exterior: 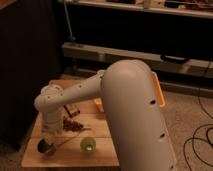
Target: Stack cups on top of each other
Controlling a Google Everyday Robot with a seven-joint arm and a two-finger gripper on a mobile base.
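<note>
Pale wood forms the low table (102,157) in the lower left of the frame, and the cups in view stand along its near edge. The steel cup (47,149) is at the lower left, upright as far as can be made out. The green cup (88,144) stands to its right with its mouth up, apart from it. No white cup shows; it may be hidden behind the arm (132,115), whose white bulk fills the middle of the frame.

The arm bends down over the left end of the table so that the gripper (48,139) points straight down and hangs right over the steel cup, at or around its rim. Coming from above suits an upright cup, since it can then be lifted clear and lowered into another. Whether the gripper has closed on the cup or is only set around it, I cannot tell.

Behind the cups, near the middle of the table, lies a brown scatter (73,125) and a small dark block (73,109), both out of the line between the two cups. A yellow-orange bin (161,95) shows past the arm at centre right.

Nothing looks stacked yet. My reading is that the steel cup is being picked first, with the green cup as the likely base.
</note>
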